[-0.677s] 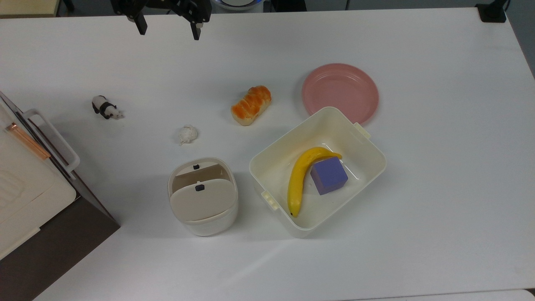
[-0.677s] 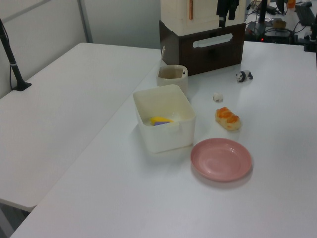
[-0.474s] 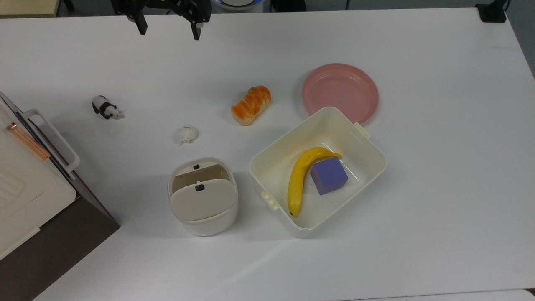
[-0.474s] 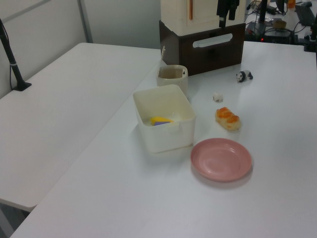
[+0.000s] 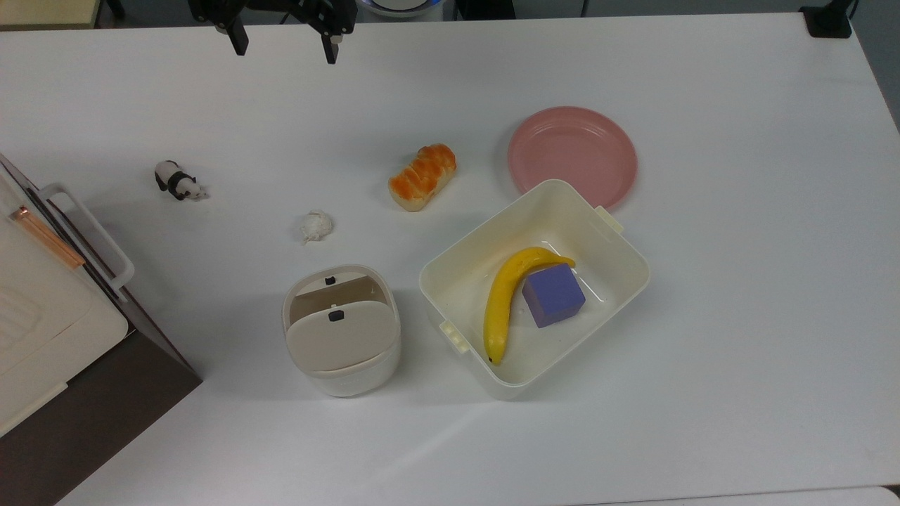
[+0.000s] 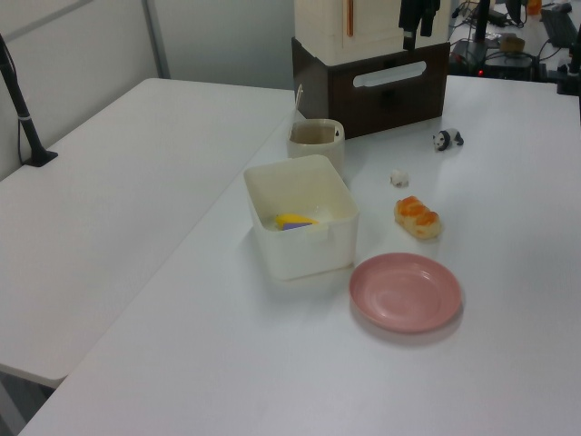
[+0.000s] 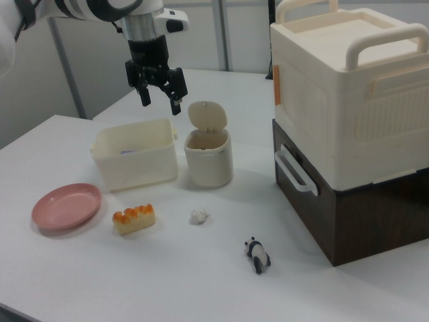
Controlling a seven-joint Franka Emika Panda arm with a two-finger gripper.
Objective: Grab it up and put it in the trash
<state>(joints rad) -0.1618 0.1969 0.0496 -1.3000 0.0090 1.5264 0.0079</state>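
Gripper (image 5: 284,42) hangs still at the top view's upper edge, claw spread and empty; paper wad (image 5: 316,225) unmoved on table (image 5: 738,316) near trash bin (image 5: 342,330), pickup not started

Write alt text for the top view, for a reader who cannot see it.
A small crumpled paper wad lies on a white table, just beyond a small cream bin with its flap lid tipped open. The open claw hangs at the far edge; nearby are a toy panda, a bread roll, a pink plate and a tub holding a banana and purple block.
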